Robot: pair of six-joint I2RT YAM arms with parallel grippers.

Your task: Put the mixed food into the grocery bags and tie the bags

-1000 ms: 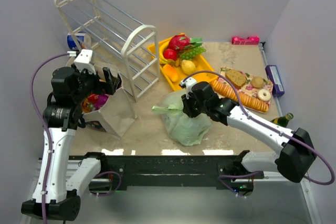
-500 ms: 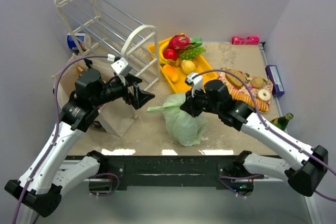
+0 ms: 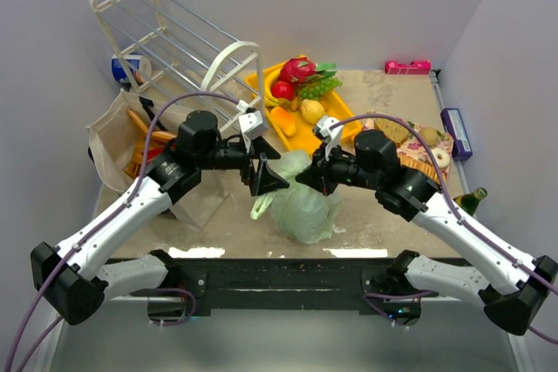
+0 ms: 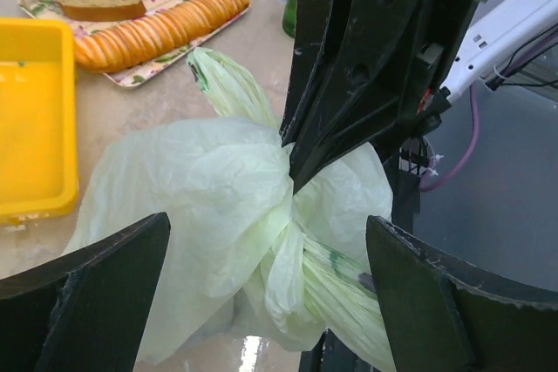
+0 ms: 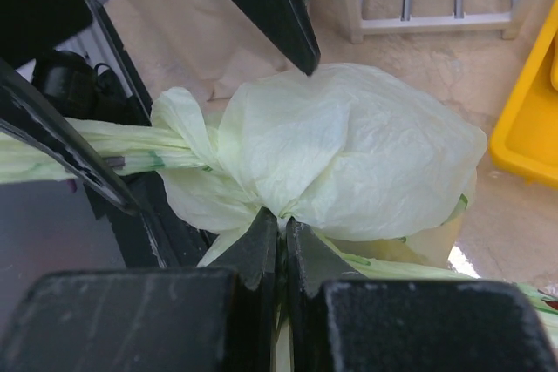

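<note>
Bag work at centre of the table: the pale-green bag is sitting bulging and gathered at the neck, on the near side of the yellow tray, with the beige tote standing well apart to the left and showing food at its mouth. The right gripper is pinching the film at the gathered neck, fingers pressed together on a thin fold. The left gripper is hovering just beside it on the opposite side of the neck, jaws spread as wide as they go and holding nothing, the bag's bulk showing between its fingers in the wrist view. One twisted handle strand is lying out from the neck toward the left arm, its long axis running roughly along the line between the two grippers; a second handle is sticking up and away on the far side. The left gripper is the nearer one to the twisted strand, which is lying off-centre, close to one finger rather than midway. Likely next call: centring those jaws across the strand before closing, since a grip along its length would probably slip
</note>
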